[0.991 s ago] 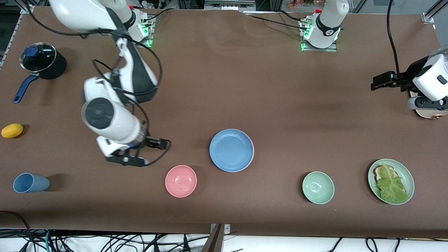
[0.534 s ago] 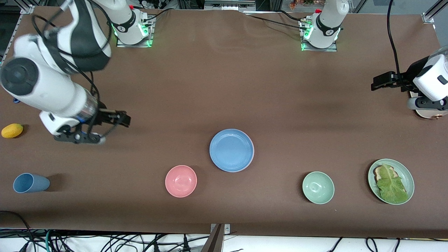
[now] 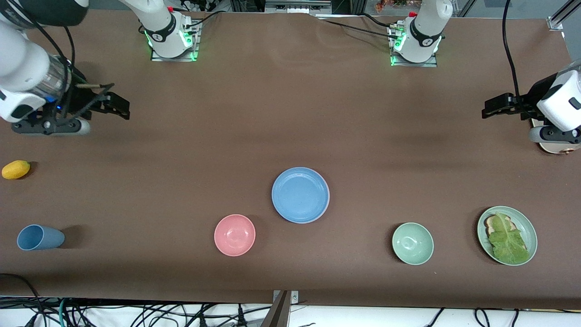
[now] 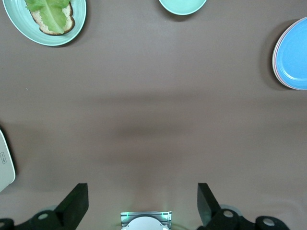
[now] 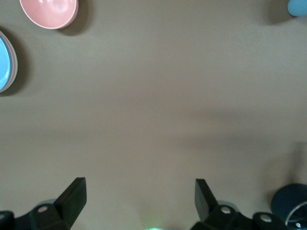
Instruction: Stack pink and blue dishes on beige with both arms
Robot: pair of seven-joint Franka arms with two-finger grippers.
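counter (image 3: 290, 104): brown, wide
middle: blue plate (image 3: 300, 195) on top of a stack
near front camera: pink bowl (image 3: 234, 235), green bowl (image 3: 412, 243), green plate (image 3: 530, 227) with lettuce
right arm's end: lemon (image 3: 16, 169), blue cup (image 3: 40, 237)

The blue plate (image 3: 300, 195) covers whatever lies under it; only a thin pale rim shows at its lower right edge, its colour too slight to tell. At the frame's right edge, a pale object (image 3: 556, 147) sits mostly hidden beneath the left arm. At the upper left, the right arm is cut off.
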